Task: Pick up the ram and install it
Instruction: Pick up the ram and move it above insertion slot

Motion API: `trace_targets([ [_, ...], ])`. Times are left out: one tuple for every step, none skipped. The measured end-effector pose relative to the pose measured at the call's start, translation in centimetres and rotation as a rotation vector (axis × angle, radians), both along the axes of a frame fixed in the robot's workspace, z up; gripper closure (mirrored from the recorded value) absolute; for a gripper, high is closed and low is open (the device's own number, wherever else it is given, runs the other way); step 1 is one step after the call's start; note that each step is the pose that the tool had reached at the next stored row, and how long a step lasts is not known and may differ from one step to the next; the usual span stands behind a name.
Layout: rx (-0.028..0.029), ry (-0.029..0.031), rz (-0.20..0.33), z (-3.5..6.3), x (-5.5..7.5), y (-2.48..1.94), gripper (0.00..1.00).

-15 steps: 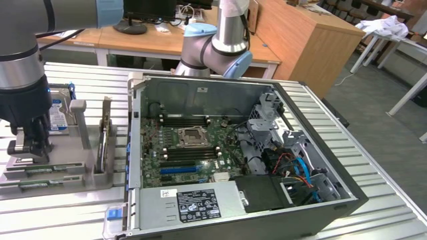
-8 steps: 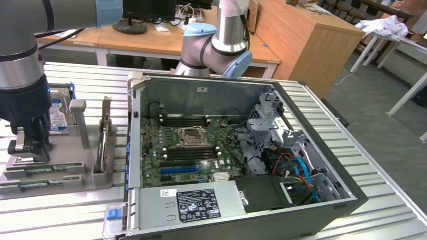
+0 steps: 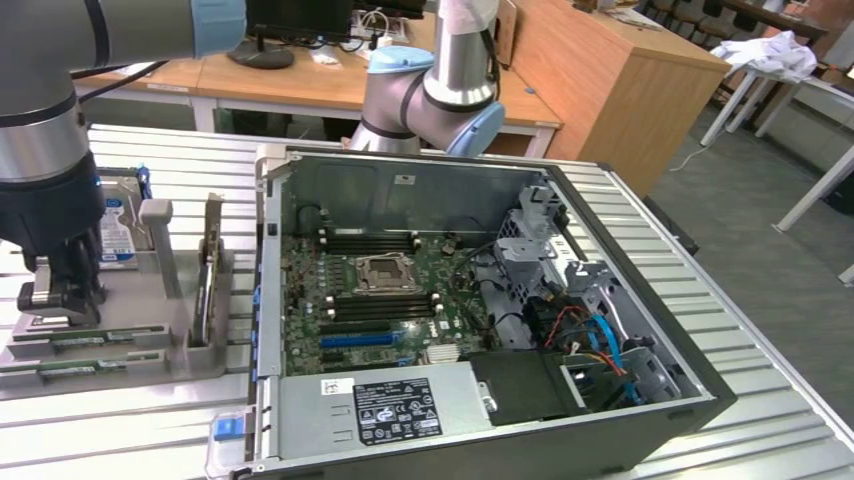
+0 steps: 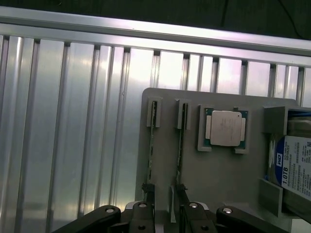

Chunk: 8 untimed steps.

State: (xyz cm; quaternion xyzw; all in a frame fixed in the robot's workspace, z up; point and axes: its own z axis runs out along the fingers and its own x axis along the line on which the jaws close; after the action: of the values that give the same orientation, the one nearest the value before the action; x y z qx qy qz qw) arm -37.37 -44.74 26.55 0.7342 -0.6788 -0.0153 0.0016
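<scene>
The gripper [image 4: 164,188] is partly open, with a modest gap between its 2 dark fingers [image 4: 148,191], and it holds nothing. In the wrist view its tips sit over the near ends of 2 green sticks standing on edge in parallel slots: one ram [image 4: 152,145] runs up to one finger and the other ram [image 4: 180,145] runs up to the second finger. Whether either finger touches a stick cannot be told. Both sticks sit in a grey fixture tray [image 4: 218,179], their far ends held in small grey brackets. Just beside them on the same tray lies a square silver processor [image 4: 224,128] in its own recess, and beyond that a hard drive [image 4: 297,170] with a blue-white label stands in a holder. The tray rests on a ribbed aluminium bench [image 4: 73,121]. In the exterior view the gripper [image 3: 60,305] hangs low over the tray at that view's left, while an open computer case [image 3: 667,400] lies on the bench to that view's right, its motherboard [image 3: 334,320] exposed and its long black memory slots [image 3: 367,240] apparently unfilled.
</scene>
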Motion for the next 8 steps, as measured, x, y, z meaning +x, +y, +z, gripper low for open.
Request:
trace_targets([
  [0.0000,0.0000,0.000,-0.04,0.00,0.00,0.70],
  [0.0002,-0.0001,0.000,-0.10,0.00,0.00,0.70],
  [0.0003,-0.0002,0.000,-0.17,0.00,0.00,0.70],
  [0.0005,-0.0003,0.000,-0.25,0.00,0.00,0.70],
  [0.0009,-0.0006,0.000,-0.34,0.00,0.00,0.70],
  [0.0012,-0.0009,0.000,-0.44,-0.01,0.00,0.70],
  [0.0015,-0.0011,0.000,-0.54,-0.01,0.00,0.70],
  [0.0018,-0.0012,0.000,-0.62,-0.01,0.00,0.70],
])
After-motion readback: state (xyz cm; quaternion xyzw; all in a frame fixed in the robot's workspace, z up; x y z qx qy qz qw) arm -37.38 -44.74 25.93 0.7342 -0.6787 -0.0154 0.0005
